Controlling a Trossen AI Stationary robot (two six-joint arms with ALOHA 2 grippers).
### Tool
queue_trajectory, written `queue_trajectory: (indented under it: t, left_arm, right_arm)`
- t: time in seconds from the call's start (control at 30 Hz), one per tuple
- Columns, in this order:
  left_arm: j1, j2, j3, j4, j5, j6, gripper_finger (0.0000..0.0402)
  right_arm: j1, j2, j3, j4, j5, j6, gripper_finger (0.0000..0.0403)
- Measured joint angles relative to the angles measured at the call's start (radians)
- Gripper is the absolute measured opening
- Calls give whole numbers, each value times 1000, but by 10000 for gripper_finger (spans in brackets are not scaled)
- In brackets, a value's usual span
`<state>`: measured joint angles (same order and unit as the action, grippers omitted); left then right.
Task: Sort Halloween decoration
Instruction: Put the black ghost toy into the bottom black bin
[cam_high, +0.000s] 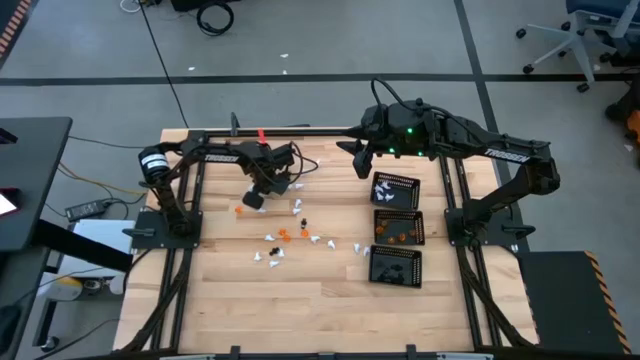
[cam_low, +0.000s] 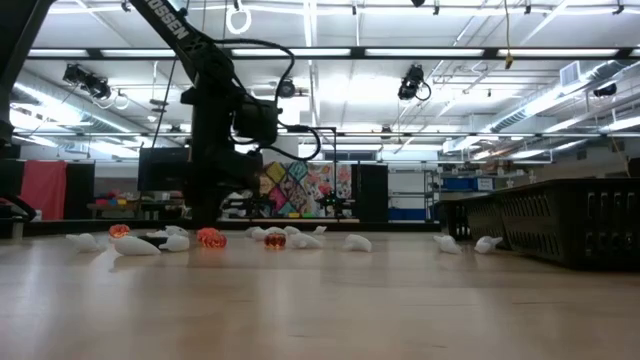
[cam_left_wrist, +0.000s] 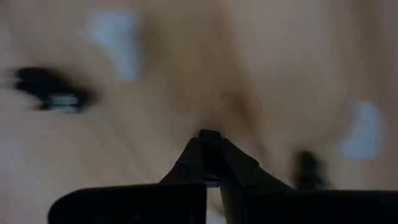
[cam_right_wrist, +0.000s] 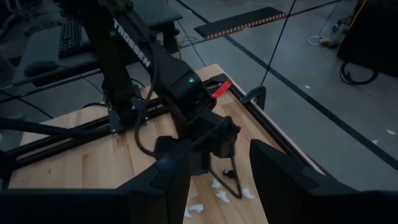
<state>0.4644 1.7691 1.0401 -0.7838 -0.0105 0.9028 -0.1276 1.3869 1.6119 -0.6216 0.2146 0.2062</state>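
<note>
On the pale wooden desk (cam_high: 300, 300), the left hand (cam_high: 254, 199) is lowered to the surface near the rear left corner, and its two dark fingers (cam_left_wrist: 205, 155) are seen pressed together at the tips in the left wrist view; whether anything is pinched between them cannot be told from the blurred picture. Just beyond that hand, toward the desk's middle, the Halloween decoration (cam_high: 290, 238) is scattered as many tiny white, orange and black trinkets, a few lying right beside the fingertips and the rest spread further off toward the right. Three square black mesh trays (cam_high: 396, 228) are lined up in a column at the far side of that scatter, with white pieces in the rear one, orange in the middle one and black in the front one. The right hand (cam_high: 362, 160) is held in the air just behind the rear tray, its fingers (cam_right_wrist: 280, 177) standing apart with nothing between them.
</note>
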Motion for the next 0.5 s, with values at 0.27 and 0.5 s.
queue_trajectory:
  t: [0.27,0.5]
  left_arm:
    - [-102,-40,128,-24,52,-130,9]
    - [-268,-42,276,72,154,-299,11]
  right_arm:
    - [-19,-31,0,-6,1,25,167]
    - [-38,-120,0,-9,2,55,167]
